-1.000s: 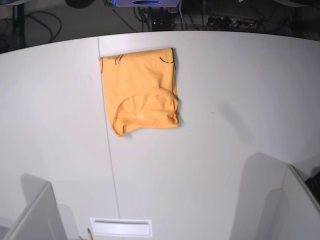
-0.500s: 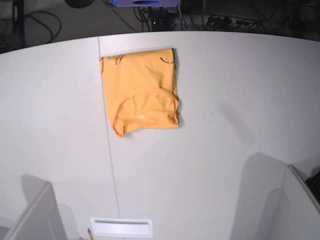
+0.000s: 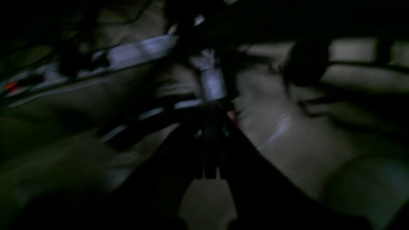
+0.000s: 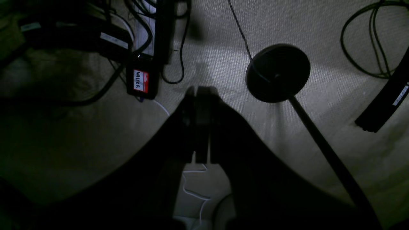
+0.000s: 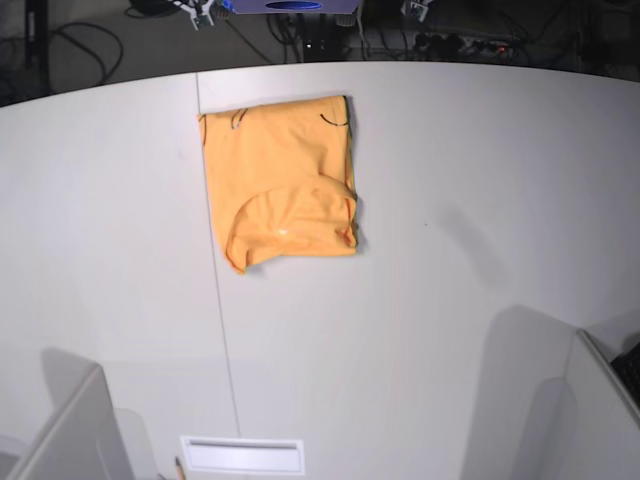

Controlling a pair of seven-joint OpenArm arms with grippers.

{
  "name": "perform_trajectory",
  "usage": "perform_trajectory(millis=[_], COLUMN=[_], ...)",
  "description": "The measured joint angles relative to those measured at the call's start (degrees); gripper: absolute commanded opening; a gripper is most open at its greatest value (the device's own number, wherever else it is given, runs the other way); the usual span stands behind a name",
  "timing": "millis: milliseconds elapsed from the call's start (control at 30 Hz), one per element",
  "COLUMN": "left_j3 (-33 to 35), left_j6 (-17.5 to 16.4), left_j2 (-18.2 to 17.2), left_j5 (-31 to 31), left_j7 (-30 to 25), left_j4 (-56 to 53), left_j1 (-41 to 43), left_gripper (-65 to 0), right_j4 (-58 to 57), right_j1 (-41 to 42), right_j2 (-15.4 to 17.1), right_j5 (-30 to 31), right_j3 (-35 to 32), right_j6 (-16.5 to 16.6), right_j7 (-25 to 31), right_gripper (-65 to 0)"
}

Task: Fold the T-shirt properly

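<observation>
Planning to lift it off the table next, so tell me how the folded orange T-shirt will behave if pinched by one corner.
The folded light-orange cotton T-shirt would probably go limp and unfold, since its layers lie loose, with a bulging curved fold near the front edge. It looks thin and light, so it should lift easily. Pushed across the smooth white table, it would likely bunch rather than slide whole.

One legible marking was found. In the right wrist view, a white and red label stood on a black box lying on the carpeted floor among cables; its handwritten dark letters appeared to read "WALTER", though the final letters were uncertain. White tags on a neighbouring black unit and on a black bar were too small to read.
</observation>
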Motion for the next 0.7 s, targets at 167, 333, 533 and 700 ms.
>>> perform_trajectory(millis=[167, 333, 533, 700], left_j3=[0.37, 0.37, 0.37, 0.39], left_j6=[0.0, -0.07, -0.07, -0.07], left_j2=[-1.46, -0.96, -1.84, -1.95], left_j5=[0.22, 0.46, 0.48, 0.46], left_j7=[-0.09, -0.07, 0.15, 0.13], left_j4=[0.02, -0.02, -0.31, -0.35], left_j1=[-0.22, -0.26, 0.33, 0.17], left_gripper=[-65.0, -65.0, -65.0, -65.0], right_j4=[-0.11, -0.11, -0.11, 2.6], right_j1=[-0.63, -0.24, 0.26, 0.59], right_j2=[-0.46, -0.68, -0.98, -2.4], right_j5=[0.0, 0.02, 0.0, 0.15], right_j3=[0.04, 0.04, 0.04, -0.02], right_j6=[0.04, 0.0, 0.0, 0.0], right_j7=[-0.04, 0.09, 0.0, 0.04], right_gripper=[-65.0, -65.0, -65.0, -65.0])
